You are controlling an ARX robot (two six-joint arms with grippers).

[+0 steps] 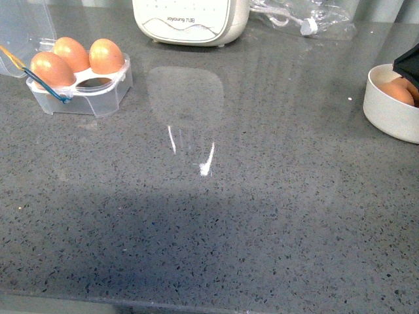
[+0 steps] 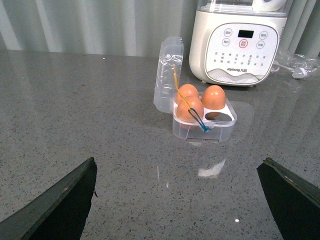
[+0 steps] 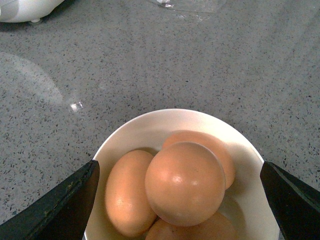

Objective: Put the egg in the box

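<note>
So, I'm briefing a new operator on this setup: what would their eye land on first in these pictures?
The clear egg carton at the far left, lid open, holds three brown eggs and one empty cup. At the right edge, a white bowl holds a pile of eggs, with the right hand open above it. A white Joyoung appliance stands at the back.

Seven eggs (image 1: 107, 55), one box (image 1: 98, 101), one bowl (image 1: 389, 114), one machine (image 1: 190, 19), one bag (image 1: 327, 23).
Three eggs sit in the one clear box on the far left, and one of its four cups (image 1: 98, 82) is empty. Four eggs (image 3: 185, 182) can be seen in the one white bowl on the right; more may hide under them. At the far edge stand one white machine and one clear bag.
</note>
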